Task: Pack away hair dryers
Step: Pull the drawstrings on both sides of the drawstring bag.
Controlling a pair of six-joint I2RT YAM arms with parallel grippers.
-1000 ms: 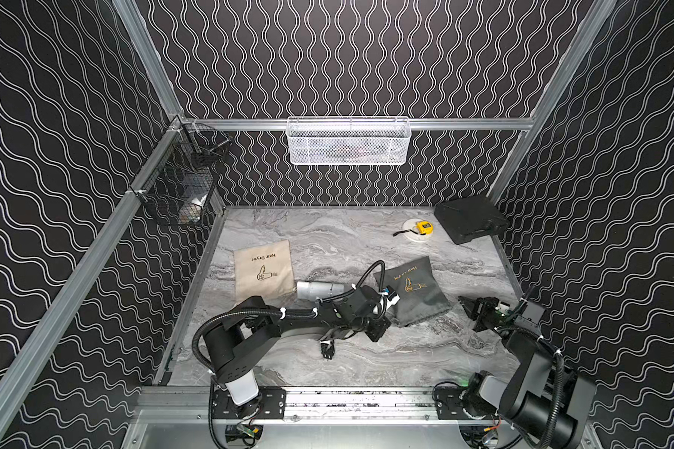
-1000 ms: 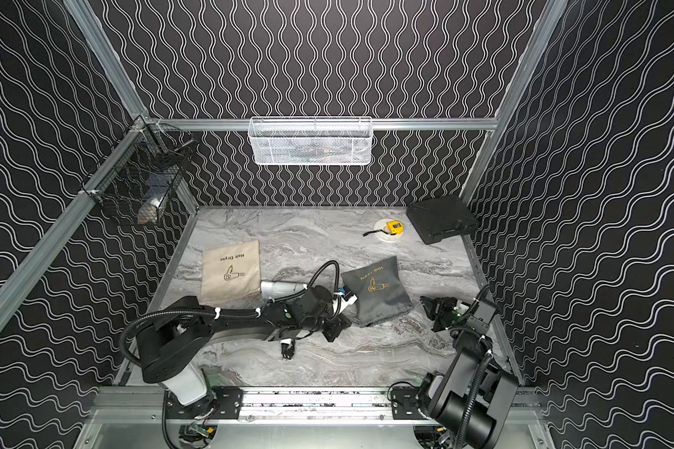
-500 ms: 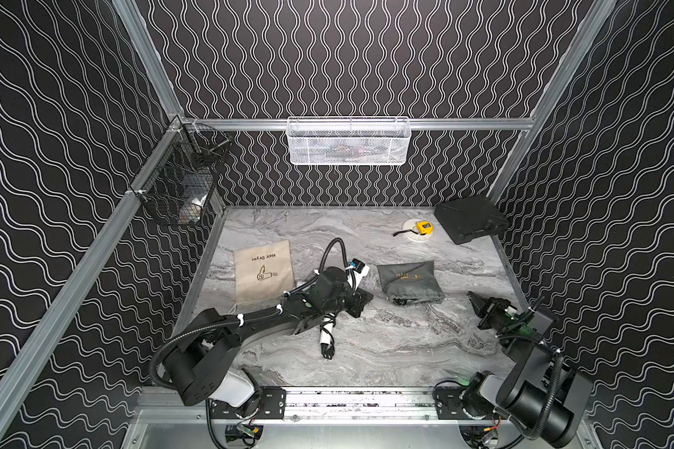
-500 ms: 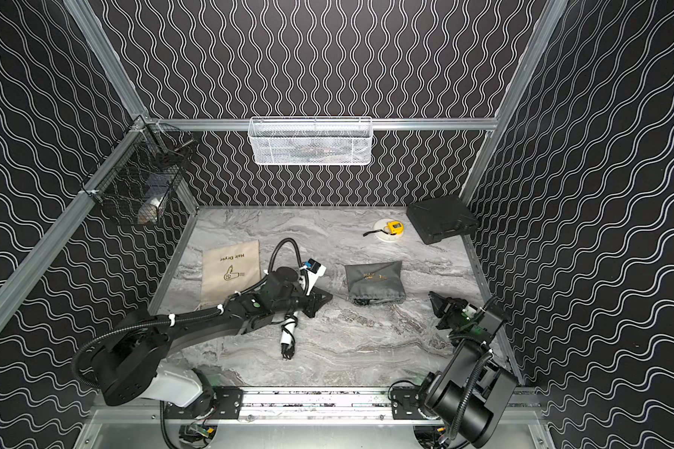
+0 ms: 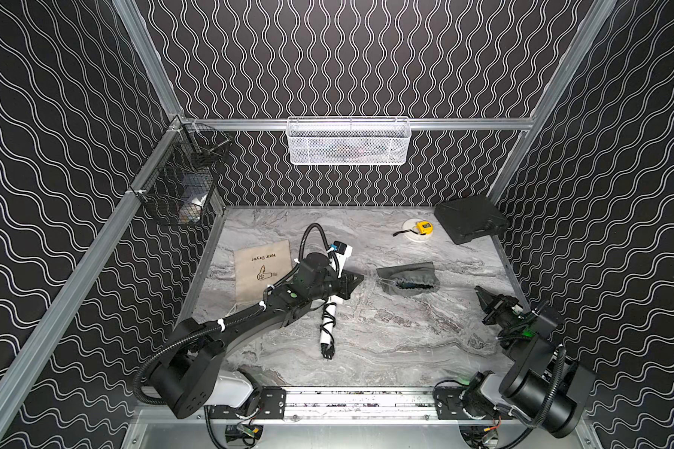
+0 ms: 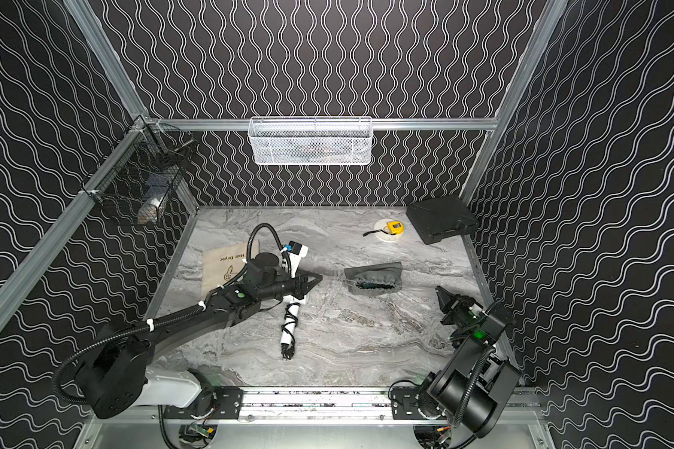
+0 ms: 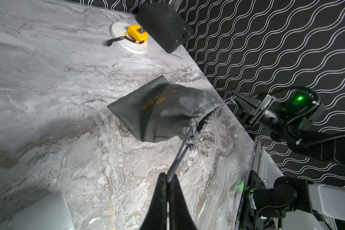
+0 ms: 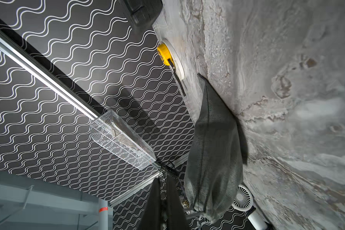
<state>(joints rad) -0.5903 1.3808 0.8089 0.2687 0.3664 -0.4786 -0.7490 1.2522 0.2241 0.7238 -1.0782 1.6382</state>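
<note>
Where the dark grey bag (image 5: 407, 274) lies on the table (image 5: 386, 350), we see the left gripper (image 7: 167, 180) pinched together on its drawstring (image 7: 180, 155) and the right gripper (image 7: 235, 95) closed on the opposite cord (image 7: 226, 102). The teal hair dryer (image 5: 409, 287) shows in the bag's mouth; the white hair dryer (image 5: 331, 308) lies beneath the left arm (image 5: 250, 322).

soft overhead light is falling evenly on the pale tabletop (image 5: 386, 350) in both top views, which are looking sharp. in the left wrist view a broad shadow is darkening the tabletop and the near edge is blurring. the grey bag (image 8: 213, 149) is casting a dark shadow in the right wrist view.
</note>
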